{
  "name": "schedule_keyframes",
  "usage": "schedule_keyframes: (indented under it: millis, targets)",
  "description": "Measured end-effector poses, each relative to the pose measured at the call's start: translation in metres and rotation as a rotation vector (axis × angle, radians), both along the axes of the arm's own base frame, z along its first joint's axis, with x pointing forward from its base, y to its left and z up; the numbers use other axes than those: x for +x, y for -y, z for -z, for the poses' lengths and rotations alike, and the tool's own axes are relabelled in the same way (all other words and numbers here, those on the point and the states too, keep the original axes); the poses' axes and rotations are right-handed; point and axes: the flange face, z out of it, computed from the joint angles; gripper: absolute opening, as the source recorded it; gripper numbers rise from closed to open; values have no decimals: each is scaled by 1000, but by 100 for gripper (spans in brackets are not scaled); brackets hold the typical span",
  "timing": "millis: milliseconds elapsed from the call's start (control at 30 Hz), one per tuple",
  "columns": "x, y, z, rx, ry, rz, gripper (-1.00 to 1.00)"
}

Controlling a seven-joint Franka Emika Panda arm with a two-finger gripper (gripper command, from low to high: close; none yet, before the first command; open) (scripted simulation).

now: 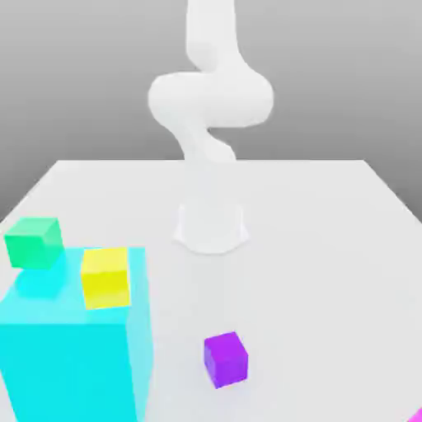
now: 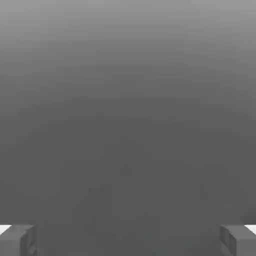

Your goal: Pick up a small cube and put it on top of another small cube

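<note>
In the exterior view a small purple cube (image 1: 225, 359) sits on the white table (image 1: 330, 247) toward the front. A small yellow cube (image 1: 105, 277) appears to rest on the top face of a large cyan block (image 1: 74, 354). A small green cube (image 1: 33, 241) stands at the cyan block's far corner; whether it touches the block I cannot tell. The white arm (image 1: 210, 99) rises from its base (image 1: 212, 224) and leaves the picture at the top. In the hand view my gripper (image 2: 128, 240) is open, its grey fingertips (image 2: 17, 240) far apart with nothing between them, facing a plain grey background.
The cyan block takes up the exterior view's front left corner of the table. A sliver of something magenta (image 1: 414, 416) shows at the front right corner. Bare table stretches around the purple cube and on the right side.
</note>
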Motion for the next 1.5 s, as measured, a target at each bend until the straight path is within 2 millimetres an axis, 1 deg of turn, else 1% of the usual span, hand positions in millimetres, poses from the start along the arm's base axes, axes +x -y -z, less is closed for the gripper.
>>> schedule_keyframes:
  millis: [67,167,267,367,433,533,600,700,767,900,933,1100,1133,1167,1233,1367,1400,1467,1500]
  targets:
    - [26,-2,44,-17,-70,-27,0]
    - [53,-6,109,-38,-169,-67,0]
    - [70,-9,176,-58,-266,-108,0]
    - [76,-13,243,-76,-363,-151,0]
    - [75,-15,287,-87,-427,-180,0]
    - [65,-18,351,-102,-523,-225,0]
    - [54,-20,392,-112,-588,-257,0]
    - [30,-21,448,-123,-682,-304,0]
    - [25,-21,474,-125,-704,-313,0]
    - [22,-21,517,-126,-710,-316,0]
    - [22,-21,526,-126,-711,-317,-100]
    - [22,-21,526,-126,-712,-316,-100]
    - [21,-21,530,-126,-711,-316,-100]
    - [22,-21,527,-126,-711,-316,-100]
    - [22,-21,511,-126,-711,-317,-100]
    - [22,-21,472,-125,-711,-318,-100]
    - [22,-27,467,-125,-710,-330,-100]
    - [30,-38,450,-113,-707,-336,-100]
    - [38,-36,440,-100,-707,-314,-100]
